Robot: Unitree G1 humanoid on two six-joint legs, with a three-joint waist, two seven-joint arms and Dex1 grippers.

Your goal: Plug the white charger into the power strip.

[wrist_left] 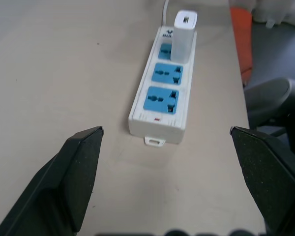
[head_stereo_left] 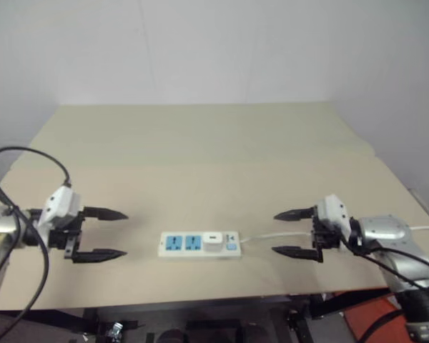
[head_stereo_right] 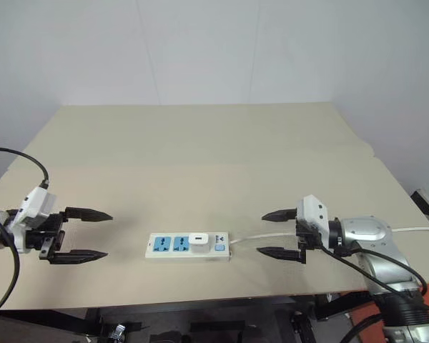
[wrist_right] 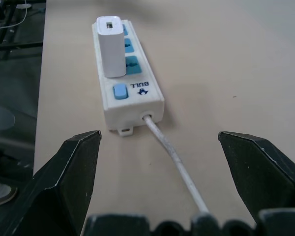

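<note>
A broad beige table (head_stereo_left: 200, 143) is sitting against a plain white wall (head_stereo_left: 200, 50), its matte top catching soft, even light. Faint seams are running across the tabletop. Past the near right corner, an orange-red patch of floor (head_stereo_left: 357, 321) is showing beneath dark frame members.

Work surface: one beige table (head_stereo_left: 200, 150), flat, matte, with a faint seam running across it from side to side about midway back. Its front edge sits over a dark metal frame (head_stereo_left: 200, 314). Background: a plain white wall (head_stereo_left: 214, 50) directly behind the far edge of the table. At the lower right, beside the table's corner, an orange-red patch of floor (head_stereo_left: 365, 325); its nature cannot be determined.
</note>
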